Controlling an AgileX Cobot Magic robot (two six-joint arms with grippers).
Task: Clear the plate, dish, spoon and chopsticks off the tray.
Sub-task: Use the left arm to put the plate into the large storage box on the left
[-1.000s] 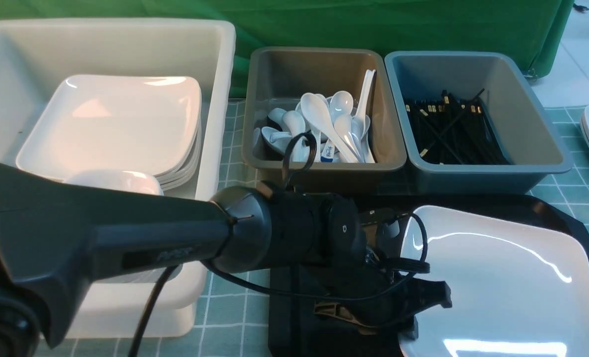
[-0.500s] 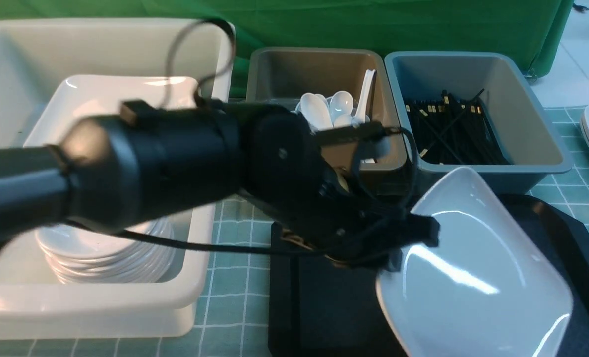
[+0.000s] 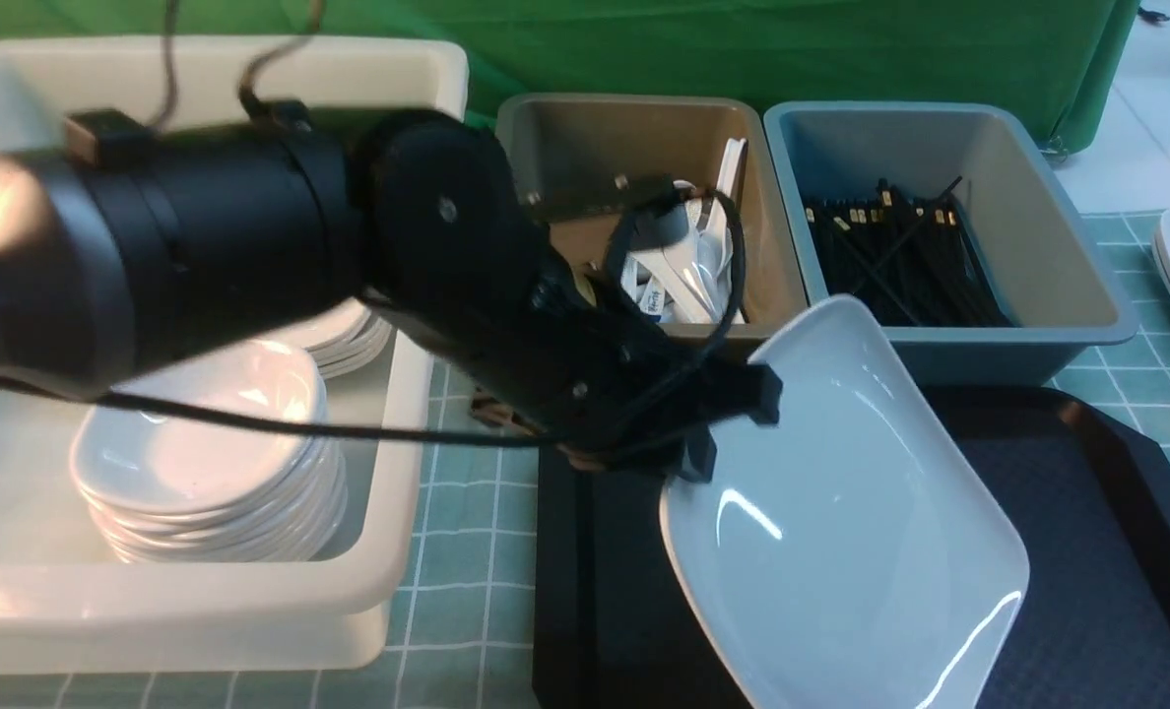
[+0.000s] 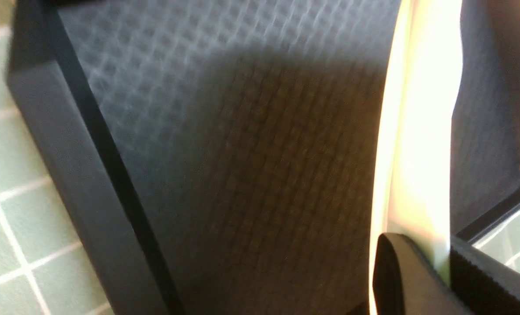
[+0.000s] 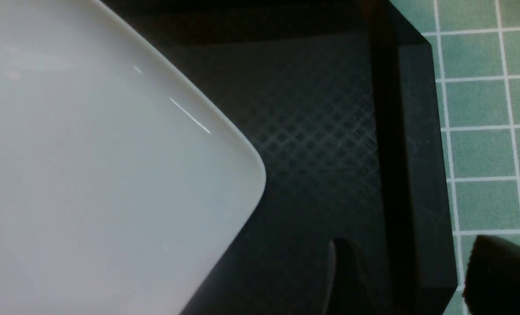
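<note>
Pinching the rim of the plate [image 3: 841, 532], the left gripper [image 3: 723, 425] has its jaws closed on the thin edge, one finger on each face. A flat glossy plate probably offers no other purchase. The single plate hangs tilted from the jaws over the one black tray [image 3: 1068, 551] beneath them. Whether its low edge touches the tray is hard to tell.

On the arm's side of the jaws stands one white tub [image 3: 388, 551], likely the plate's destination, holding one stack of small dishes [image 3: 201, 463] and one stack of square plates [image 3: 354, 335], too tight to count. Beyond the jaws sit two grey tubs, one with a heap of spoons [image 3: 679, 276], one with many chopsticks [image 3: 900, 256]. That makes three tubs in all.

Across the tray from the jaws, the right gripper [image 5: 417, 280] waits over the rim with fingers apart and empty.
</note>
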